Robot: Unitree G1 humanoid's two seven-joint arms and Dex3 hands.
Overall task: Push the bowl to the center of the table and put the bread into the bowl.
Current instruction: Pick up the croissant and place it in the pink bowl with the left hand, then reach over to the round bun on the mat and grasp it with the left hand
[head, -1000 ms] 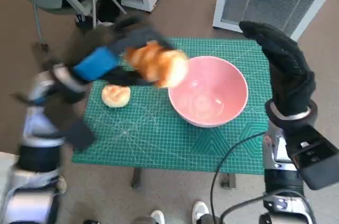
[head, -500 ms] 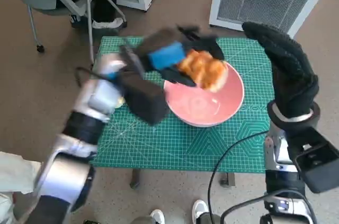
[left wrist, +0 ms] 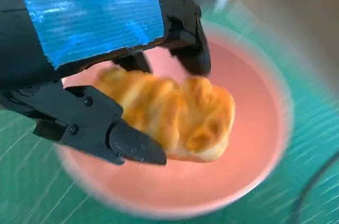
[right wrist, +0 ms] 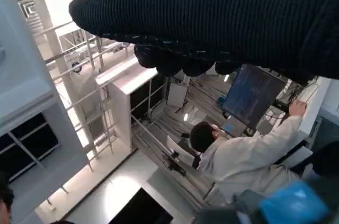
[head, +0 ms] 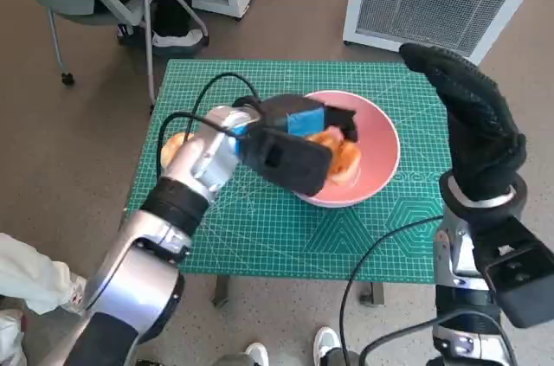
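Near the centre of the head view, the left hand (head: 299,128) holds the bread (head: 336,151) low inside the pink bowl (head: 376,137), fingers (left wrist: 190,49) closed around its flanks. The bread looks light, soft and flaky, so I'd guess it crushes easily; gripping its middle, as now, seems right. At the right edge, the gloved right hand (head: 472,124) is raised, empty, fingers loosely extended. A second bun (head: 171,148) peeks beside the forearm.
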